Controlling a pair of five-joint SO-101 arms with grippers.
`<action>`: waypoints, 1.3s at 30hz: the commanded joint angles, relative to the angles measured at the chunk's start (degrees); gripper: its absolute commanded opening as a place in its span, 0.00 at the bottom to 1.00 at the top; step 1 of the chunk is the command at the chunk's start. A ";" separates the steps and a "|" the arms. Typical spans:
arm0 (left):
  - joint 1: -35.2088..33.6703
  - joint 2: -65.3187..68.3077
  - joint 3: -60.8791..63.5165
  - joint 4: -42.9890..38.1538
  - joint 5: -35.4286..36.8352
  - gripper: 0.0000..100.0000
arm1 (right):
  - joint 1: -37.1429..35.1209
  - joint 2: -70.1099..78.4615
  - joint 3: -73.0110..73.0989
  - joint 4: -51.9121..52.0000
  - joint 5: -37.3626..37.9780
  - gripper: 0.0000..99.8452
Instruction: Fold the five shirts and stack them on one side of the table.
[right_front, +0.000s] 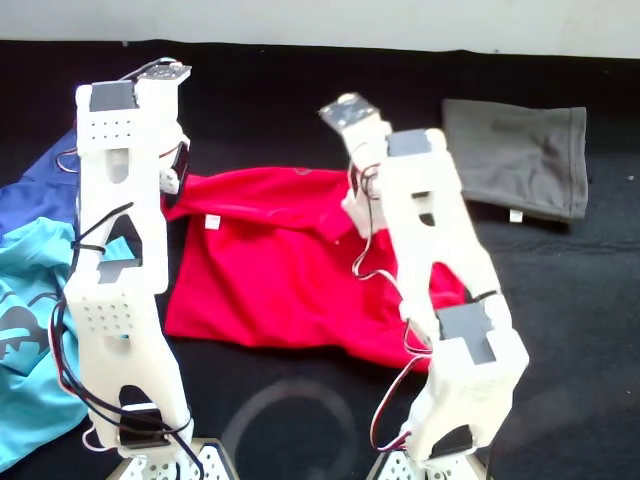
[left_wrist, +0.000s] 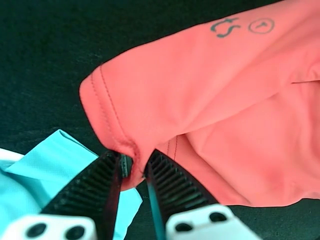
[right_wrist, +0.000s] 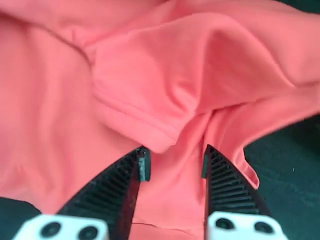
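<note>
A red shirt (right_front: 270, 280) lies crumpled in the middle of the black table (right_front: 570, 310). My left gripper (right_front: 172, 185) is at the shirt's left sleeve. In the left wrist view this gripper (left_wrist: 134, 162) is shut on the stitched hem of the red shirt (left_wrist: 215, 100). My right gripper (right_front: 355, 215) hovers over the shirt's upper right part. Its fingers stand open in the right wrist view (right_wrist: 174, 160), with a raised fold of the red shirt (right_wrist: 150, 75) just beyond the tips. A folded grey shirt (right_front: 520, 155) lies at the back right.
A teal shirt (right_front: 25, 300) and a dark blue shirt (right_front: 40, 190) are heaped at the table's left edge. A corner of the teal shirt (left_wrist: 45, 165) lies beside the left fingers. Bare table spreads at the front right.
</note>
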 joint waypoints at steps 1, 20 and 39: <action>-0.48 -0.40 -0.40 0.26 -0.53 0.01 | 1.10 -2.42 -3.12 -0.57 -8.18 0.17; -0.40 -0.40 -0.22 0.26 -0.62 0.01 | -1.80 11.12 -34.15 16.75 -22.51 0.23; -0.48 -0.40 -0.48 0.26 -0.62 0.01 | -6.20 32.48 -36.09 11.91 -22.77 0.19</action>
